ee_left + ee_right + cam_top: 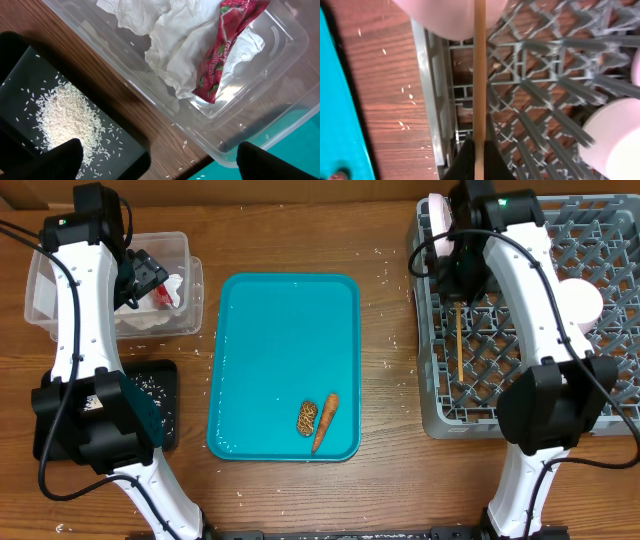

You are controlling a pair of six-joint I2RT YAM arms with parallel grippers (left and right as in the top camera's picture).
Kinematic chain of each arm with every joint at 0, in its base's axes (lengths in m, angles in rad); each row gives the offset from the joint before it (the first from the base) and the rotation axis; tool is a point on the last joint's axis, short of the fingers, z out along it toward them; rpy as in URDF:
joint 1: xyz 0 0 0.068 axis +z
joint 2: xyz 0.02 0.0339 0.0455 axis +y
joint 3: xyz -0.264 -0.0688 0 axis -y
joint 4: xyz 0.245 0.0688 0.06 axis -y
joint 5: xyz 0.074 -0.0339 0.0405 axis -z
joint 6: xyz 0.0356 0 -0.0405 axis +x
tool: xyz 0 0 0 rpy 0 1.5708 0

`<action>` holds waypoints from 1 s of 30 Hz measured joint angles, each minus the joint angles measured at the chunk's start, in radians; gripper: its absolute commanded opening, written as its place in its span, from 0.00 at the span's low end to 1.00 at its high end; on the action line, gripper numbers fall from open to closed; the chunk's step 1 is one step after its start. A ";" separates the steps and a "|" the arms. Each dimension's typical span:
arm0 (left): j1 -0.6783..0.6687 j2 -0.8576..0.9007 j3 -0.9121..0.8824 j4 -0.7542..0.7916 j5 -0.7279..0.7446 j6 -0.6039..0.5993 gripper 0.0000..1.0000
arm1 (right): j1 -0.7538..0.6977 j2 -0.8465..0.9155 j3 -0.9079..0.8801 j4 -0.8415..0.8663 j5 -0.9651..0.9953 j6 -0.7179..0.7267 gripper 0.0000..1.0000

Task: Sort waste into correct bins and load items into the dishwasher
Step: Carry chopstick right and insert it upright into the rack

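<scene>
My right gripper (455, 277) (479, 160) is shut on the thin wooden chopstick (460, 345) (479, 75), holding it over the left part of the grey dish rack (485, 395) (545, 100). A light pink plate (437, 215) stands at the rack's far left and a white bowl (582, 300) (615, 137) sits in it. My left gripper (148, 275) (160, 162) is open and empty above the clear tub (190, 250) (285, 45), which holds crumpled white paper (172, 50) and the red wrapper (225, 47). Rice (65, 120) lies in the black tray (165, 430) (20, 65).
The teal tray (285, 340) lies in the middle with the brown speckled lump (307, 418) and the orange carrot stick (326, 420) near its front edge. Loose rice grains are scattered on the wooden table around the trays and the rack.
</scene>
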 measured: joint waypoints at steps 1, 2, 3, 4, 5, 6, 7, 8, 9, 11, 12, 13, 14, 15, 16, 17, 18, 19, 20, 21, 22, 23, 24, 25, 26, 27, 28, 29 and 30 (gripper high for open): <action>0.000 0.000 0.000 0.000 0.000 0.000 1.00 | 0.000 0.000 -0.023 0.010 -0.006 -0.011 0.04; 0.000 0.000 0.000 0.000 0.000 0.000 1.00 | 0.000 0.000 -0.038 0.017 -0.011 -0.018 0.04; 0.000 0.000 0.000 0.000 0.000 0.000 1.00 | 0.000 0.000 -0.052 0.023 -0.018 -0.025 0.04; 0.000 0.000 0.000 0.000 0.000 0.000 1.00 | 0.000 0.000 -0.068 0.028 -0.027 -0.036 0.04; 0.000 0.000 0.000 0.000 0.000 0.000 1.00 | 0.000 0.000 -0.074 0.029 -0.035 -0.040 0.04; 0.000 0.000 0.000 0.000 0.000 0.000 1.00 | 0.000 0.000 -0.076 0.029 -0.040 -0.045 0.04; 0.000 0.000 0.000 0.000 0.000 0.000 1.00 | 0.000 0.000 -0.076 0.029 -0.043 -0.047 0.04; 0.000 0.000 0.000 0.000 0.000 0.000 1.00 | 0.000 0.000 -0.076 0.029 -0.046 -0.050 0.04; 0.000 0.000 0.000 0.000 0.000 0.000 1.00 | 0.000 0.000 -0.076 0.029 -0.047 -0.051 0.04; 0.000 0.000 0.000 0.000 0.000 0.000 1.00 | 0.000 0.000 -0.076 0.028 -0.049 -0.054 0.04; 0.000 0.000 0.000 0.000 0.000 0.000 1.00 | 0.000 0.000 -0.076 0.027 -0.051 -0.057 0.04; 0.000 0.000 0.000 0.000 0.000 0.000 1.00 | 0.000 0.000 -0.076 0.024 -0.052 -0.058 0.04; 0.000 0.000 0.000 0.000 0.000 0.000 1.00 | 0.000 0.000 -0.076 0.021 -0.052 -0.058 0.04; 0.000 0.000 0.000 0.000 0.000 0.000 1.00 | 0.000 0.000 -0.076 0.013 -0.054 -0.059 0.04; 0.000 0.000 0.000 0.000 0.000 0.000 1.00 | 0.000 0.000 -0.076 -0.001 -0.055 -0.059 0.04; 0.000 0.000 0.000 0.000 0.000 0.000 1.00 | 0.000 0.000 -0.076 -0.011 -0.055 -0.060 0.04; 0.000 0.000 0.000 0.000 0.000 0.000 1.00 | 0.000 0.000 -0.076 -0.029 -0.058 -0.061 0.04; 0.000 0.000 0.000 0.000 0.000 0.000 1.00 | 0.000 0.000 -0.076 -0.045 -0.060 -0.061 0.04; 0.000 0.000 0.000 0.000 0.000 0.000 1.00 | 0.000 0.000 -0.077 -0.058 -0.061 -0.061 0.04; 0.000 0.000 0.000 0.000 0.000 0.000 1.00 | 0.000 0.000 -0.077 -0.069 -0.062 -0.062 0.04; 0.000 0.000 0.000 0.000 0.000 0.000 1.00 | 0.000 0.000 -0.077 -0.076 -0.062 -0.062 0.04; 0.000 0.000 0.000 0.000 0.000 0.000 1.00 | 0.000 0.000 -0.077 -0.080 -0.062 -0.062 0.04; 0.000 0.000 0.000 0.000 0.000 0.000 1.00 | 0.000 0.000 -0.077 -0.084 -0.062 -0.062 0.04; 0.000 0.000 0.000 0.000 0.000 0.000 1.00 | 0.000 0.000 -0.077 -0.085 -0.062 -0.062 0.04; 0.000 0.000 0.000 0.000 0.000 0.000 1.00 | 0.000 0.000 -0.077 -0.089 -0.068 -0.066 0.04; 0.000 0.000 0.000 0.000 0.000 0.000 1.00 | 0.000 0.000 -0.077 -0.090 -0.076 -0.072 0.04; 0.000 0.000 0.000 0.000 0.000 0.000 1.00 | 0.000 0.000 -0.077 -0.090 -0.085 -0.080 0.04; 0.000 0.000 0.000 0.000 0.000 0.000 0.99 | 0.000 0.000 -0.077 -0.085 -0.096 -0.091 0.04; 0.000 0.000 0.000 0.000 0.000 0.000 1.00 | 0.000 0.000 -0.077 -0.074 -0.104 -0.097 0.05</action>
